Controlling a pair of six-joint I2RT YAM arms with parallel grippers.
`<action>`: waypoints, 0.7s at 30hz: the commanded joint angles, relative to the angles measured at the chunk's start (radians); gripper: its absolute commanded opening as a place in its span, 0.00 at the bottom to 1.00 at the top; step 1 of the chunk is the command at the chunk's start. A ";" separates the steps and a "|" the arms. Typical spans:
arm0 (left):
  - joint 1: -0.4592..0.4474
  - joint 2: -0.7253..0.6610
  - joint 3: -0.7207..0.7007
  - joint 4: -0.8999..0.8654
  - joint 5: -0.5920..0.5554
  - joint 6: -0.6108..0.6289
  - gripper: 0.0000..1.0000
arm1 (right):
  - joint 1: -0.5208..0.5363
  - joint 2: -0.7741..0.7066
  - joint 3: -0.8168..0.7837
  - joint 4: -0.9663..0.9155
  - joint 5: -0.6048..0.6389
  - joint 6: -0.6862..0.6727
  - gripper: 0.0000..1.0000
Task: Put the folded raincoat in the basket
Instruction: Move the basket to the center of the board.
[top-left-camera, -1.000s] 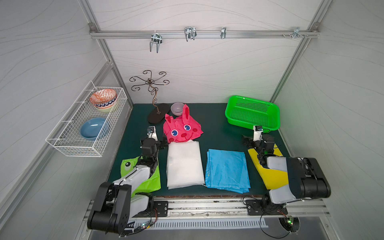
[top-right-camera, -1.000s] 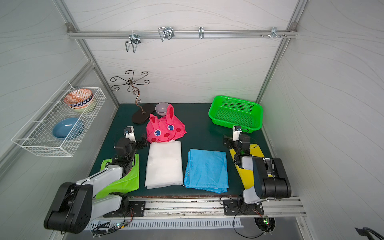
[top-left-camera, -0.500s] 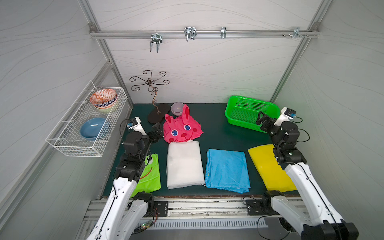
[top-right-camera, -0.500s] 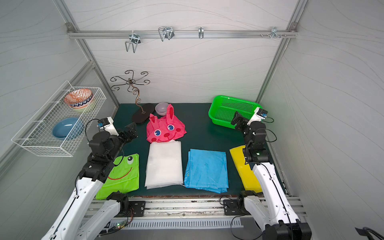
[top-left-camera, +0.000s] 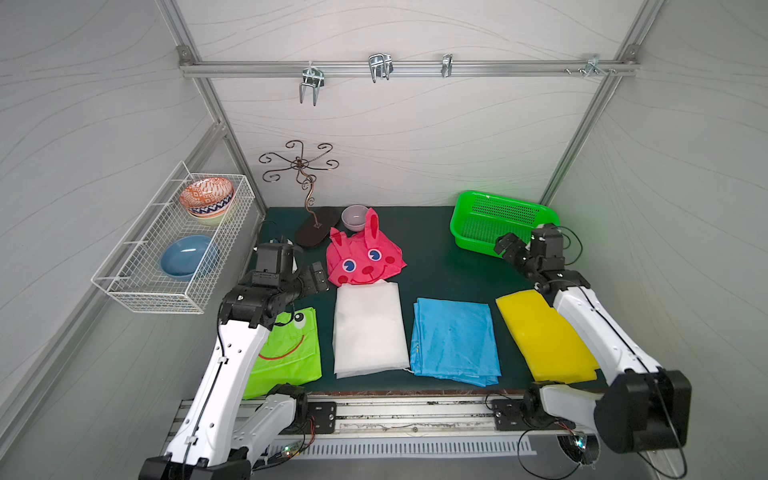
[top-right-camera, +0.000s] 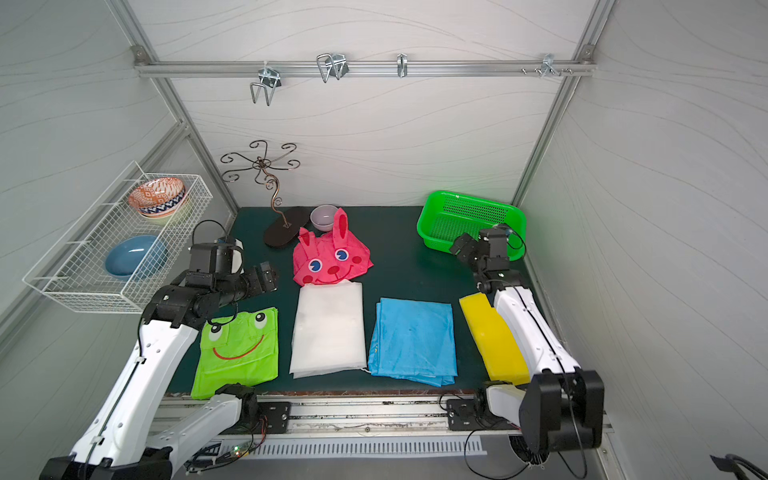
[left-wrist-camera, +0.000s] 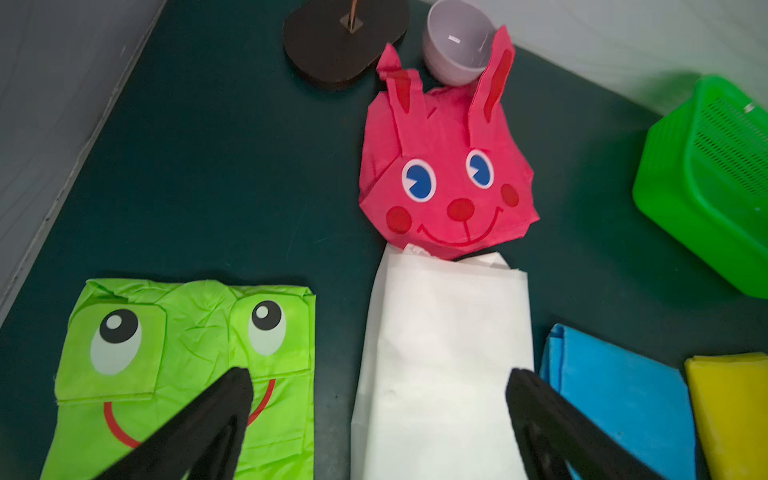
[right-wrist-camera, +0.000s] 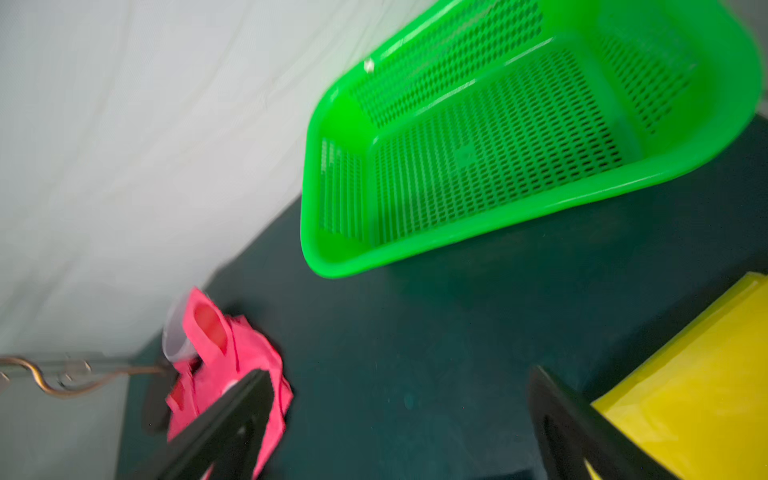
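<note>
Basket (top-left-camera: 471, 243), bright green: far right corner of worktop (top-left-camera: 432, 266). I see left gripper (left-wrist-camera: 378, 382) and right gripper (right-wrist-camera: 399, 378) jaws apart.

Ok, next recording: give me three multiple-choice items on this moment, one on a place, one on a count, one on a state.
1. Where on the table does the basket stand?
A. far right corner
B. near left corner
C. middle

2. How many folded raincoats lie on the table?
A. three
B. five
C. seven

3. How are the left gripper and the right gripper?
A. both shut on a raincoat
B. one open, one shut
C. both open, holding nothing

1 A: it sits at the back, by the right gripper.
2 B: pink raincoat, green raincoat, white raincoat, blue raincoat, yellow raincoat.
3 C: each wrist view shows its gripper spread wide with nothing in it.
</note>
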 joint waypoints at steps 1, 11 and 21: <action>-0.003 0.008 -0.031 -0.004 0.040 0.043 1.00 | 0.100 0.122 0.198 -0.085 -0.015 -0.159 0.99; -0.003 0.046 -0.164 0.041 0.077 0.048 1.00 | 0.179 0.424 0.460 -0.192 0.099 -0.401 0.99; -0.002 0.020 -0.188 0.060 0.093 0.044 0.96 | 0.166 0.728 0.734 -0.311 0.063 -0.440 0.99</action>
